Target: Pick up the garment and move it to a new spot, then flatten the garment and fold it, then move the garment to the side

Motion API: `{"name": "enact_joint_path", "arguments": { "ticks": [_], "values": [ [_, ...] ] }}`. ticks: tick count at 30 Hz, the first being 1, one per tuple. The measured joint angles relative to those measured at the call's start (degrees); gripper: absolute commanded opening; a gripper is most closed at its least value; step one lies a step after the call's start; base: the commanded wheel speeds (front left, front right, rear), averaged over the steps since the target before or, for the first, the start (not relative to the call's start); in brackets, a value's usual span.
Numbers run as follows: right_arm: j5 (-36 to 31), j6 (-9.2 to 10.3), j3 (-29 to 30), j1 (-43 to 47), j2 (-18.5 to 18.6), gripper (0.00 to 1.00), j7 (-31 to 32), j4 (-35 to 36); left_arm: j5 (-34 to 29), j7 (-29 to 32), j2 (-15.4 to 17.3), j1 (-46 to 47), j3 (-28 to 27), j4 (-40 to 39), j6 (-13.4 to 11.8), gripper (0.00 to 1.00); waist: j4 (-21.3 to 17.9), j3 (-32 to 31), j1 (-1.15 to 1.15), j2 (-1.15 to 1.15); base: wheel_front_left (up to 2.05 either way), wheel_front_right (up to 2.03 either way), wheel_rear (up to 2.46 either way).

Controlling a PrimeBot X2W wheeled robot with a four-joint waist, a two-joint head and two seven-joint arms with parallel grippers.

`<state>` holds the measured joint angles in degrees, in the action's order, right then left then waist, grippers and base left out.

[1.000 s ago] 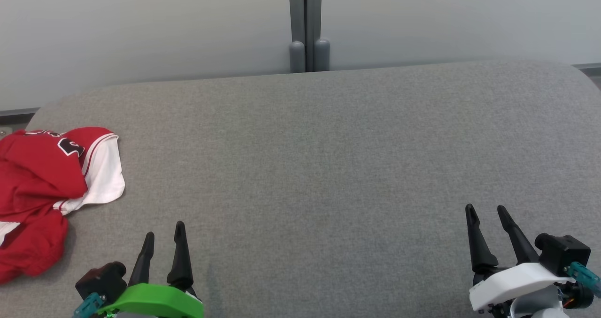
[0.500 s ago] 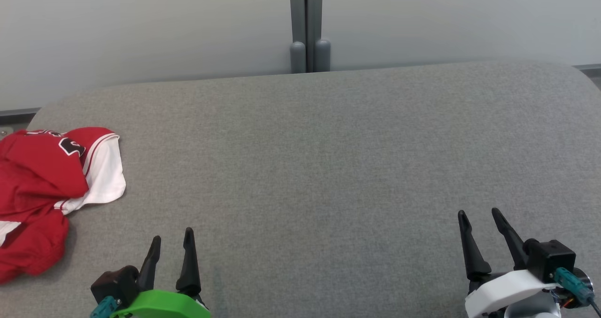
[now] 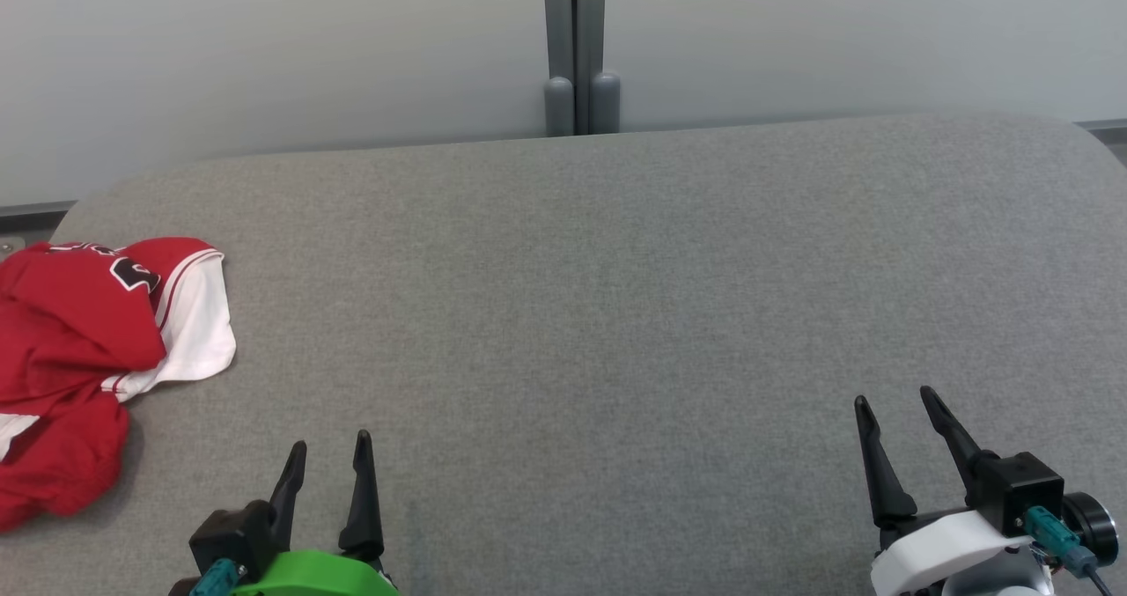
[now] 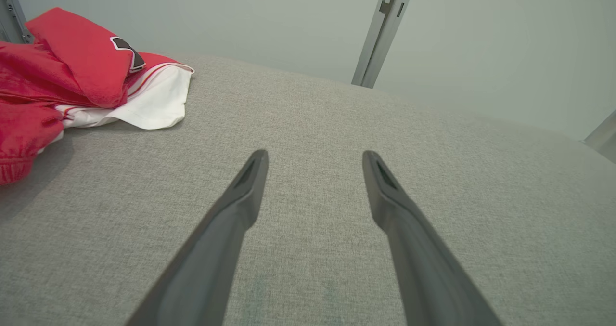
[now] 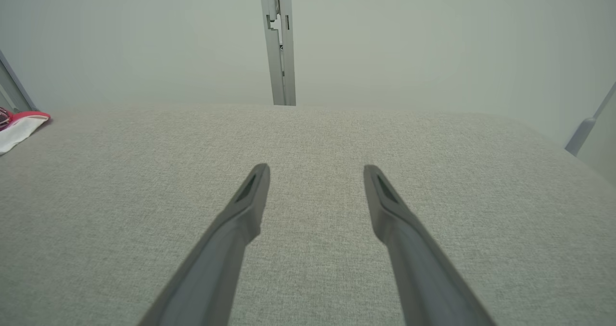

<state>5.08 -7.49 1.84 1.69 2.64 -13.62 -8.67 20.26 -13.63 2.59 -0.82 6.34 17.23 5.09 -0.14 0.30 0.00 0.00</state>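
Left gripper (image 3: 330, 439): at the near edge of the grey padded surface (image 3: 572, 270), about 7 o'clock in the head view. Fingers spread, nothing between them, tips pointing to 12.

Right gripper (image 3: 893, 395): near edge at 5 o'clock, likewise spread and empty.

Garment (image 3: 70, 341): red and white, crumpled in a heap at the surface's 9 o'clock edge, partly cut off by the frame. From the left gripper it lies at about 10 o'clock, near but apart. From the right gripper it lies at about 9 o'clock, well apart across bare fabric. The heap runs roughly 12 to 6, with its white flap (image 3: 198, 323) toward 3.

Judgement: the left arm is nearer, so the first grasp looks like its job and calls for a swing toward 10.

Beyond: grey post (image 3: 574, 50) at 12, against a pale wall (image 3: 264, 50).
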Motion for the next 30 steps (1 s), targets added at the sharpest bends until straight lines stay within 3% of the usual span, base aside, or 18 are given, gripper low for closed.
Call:
{"name": "enact_joint_path", "arguments": {
  "ticks": [14, 30],
  "values": [
    [-5.1, 0.0, -0.2, 0.1, 0.1, 1.0, -1.4, 0.9, -4.4, -1.4, 0.1, -0.4, 0.7, -0.1, 0.0, 1.0, -0.1, -0.1, 0.0, 0.0, 0.0, 0.0, 0.0],
    [-4.4, 0.0, -0.3, 0.1, 0.1, 1.0, -1.4, 0.3, -4.2, -1.4, 0.1, -0.9, 0.2, 1.0, 0.0, 1.0, 0.2, -0.1, 0.0, 0.0, 0.0, 0.0, 0.0]
  ]
}}
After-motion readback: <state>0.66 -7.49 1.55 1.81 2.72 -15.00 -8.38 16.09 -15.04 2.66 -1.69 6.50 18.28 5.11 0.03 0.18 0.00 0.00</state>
